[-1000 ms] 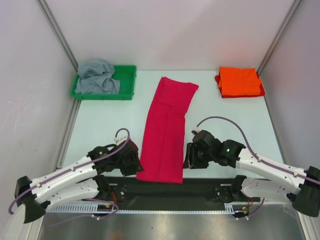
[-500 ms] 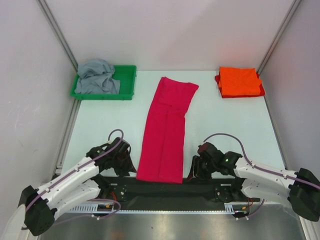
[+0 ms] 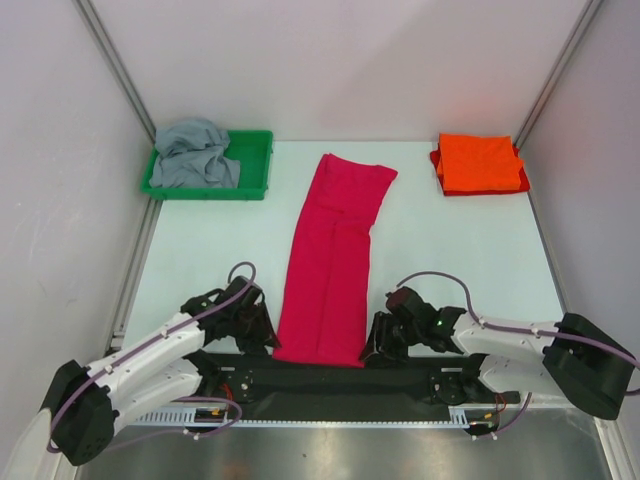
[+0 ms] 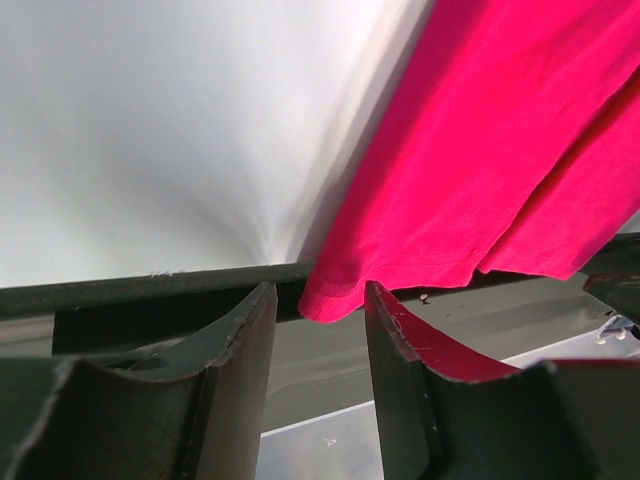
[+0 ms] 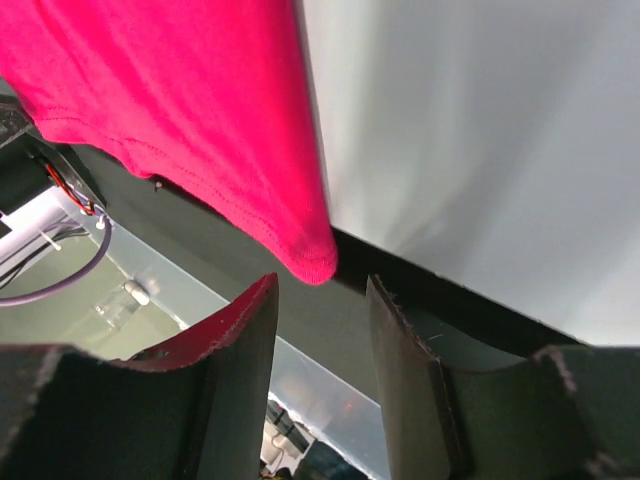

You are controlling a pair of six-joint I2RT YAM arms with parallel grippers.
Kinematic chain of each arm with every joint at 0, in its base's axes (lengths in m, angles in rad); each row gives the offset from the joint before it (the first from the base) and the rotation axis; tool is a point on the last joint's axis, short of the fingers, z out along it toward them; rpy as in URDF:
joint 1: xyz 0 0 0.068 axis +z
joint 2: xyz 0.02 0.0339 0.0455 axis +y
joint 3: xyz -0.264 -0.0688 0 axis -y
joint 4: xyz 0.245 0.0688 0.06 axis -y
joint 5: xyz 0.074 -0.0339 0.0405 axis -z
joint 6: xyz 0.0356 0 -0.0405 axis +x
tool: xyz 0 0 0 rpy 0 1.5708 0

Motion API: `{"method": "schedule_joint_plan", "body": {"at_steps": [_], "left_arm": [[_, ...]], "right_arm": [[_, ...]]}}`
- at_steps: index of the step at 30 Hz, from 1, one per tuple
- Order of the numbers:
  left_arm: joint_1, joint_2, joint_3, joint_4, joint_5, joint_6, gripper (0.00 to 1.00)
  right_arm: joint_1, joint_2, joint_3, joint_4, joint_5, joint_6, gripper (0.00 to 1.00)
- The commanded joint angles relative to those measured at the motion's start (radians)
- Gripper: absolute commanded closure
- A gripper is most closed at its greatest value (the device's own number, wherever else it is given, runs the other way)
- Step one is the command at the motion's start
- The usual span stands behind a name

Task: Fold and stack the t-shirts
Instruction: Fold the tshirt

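Two near corners decide this step. The crimson-pink shirt (image 3: 330, 255) lies as a long narrow strip down the middle of the desk (image 3: 450, 240). Its near hem hangs just over the black strip (image 3: 420, 375) along the desk's front edge.

My left jaws stand apart at the near left corner and my right jaws stand apart at the near right corner; neither has any cloth pinched. In the left wrist view the corner tip sits just ahead of the gap between my fingers (image 4: 235, 350). The right wrist view shows the other corner placed the same way ahead of those fingers (image 5: 240, 340).

I judge this to be the crosswise fold: grasp both near corners and carry them toward the far end.

- **Reach:** I should push each pair of jaws forward until its corner sits well inside the gap, not just at the tips.
- **Layers:** The hem shows more than one layer, so each bite must catch them all or the lower ones will drag behind.
- **Timing:** I should close both sides together and lift evenly, keeping the hem taut between them.
- **Line:** The strip leans slightly right at its far end, so I should follow its own line rather than the desk's.

The orange shirt (image 3: 480, 163) sits folded at the far right. The grey shirt (image 3: 195, 155) lies crumpled in the green tray (image 3: 256, 165) at the far left.
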Motion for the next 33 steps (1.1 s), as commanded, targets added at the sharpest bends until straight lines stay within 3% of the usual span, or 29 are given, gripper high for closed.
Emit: {"method": "schedule_joint_plan", "body": {"at_steps": [1,13,19,25,33], "left_arm": [[0.01,0.023,0.005,0.052,0.028,0.03,0.53],[0.01,0.018,-0.037,0.043,0.046,0.009,0.57],[0.01,-0.001,0.028,0.014,-0.021,0.021,0.54],[0.01,0.03,0.147,-0.106,-0.146,0.055,0.52],[0.011,0.137,0.121,-0.006,-0.081,0.082,0.55]], "right_arm": [[0.005,0.041,-0.009,0.098,0.001,0.022,0.53],[0.002,0.051,-0.035,0.108,0.016,0.027,0.53],[-0.048,0.032,-0.022,0.082,0.008,-0.004,0.53],[-0.102,-0.026,0.044,-0.047,0.016,-0.091,0.53],[-0.136,0.078,0.051,0.008,-0.029,-0.139,0.56]]}}
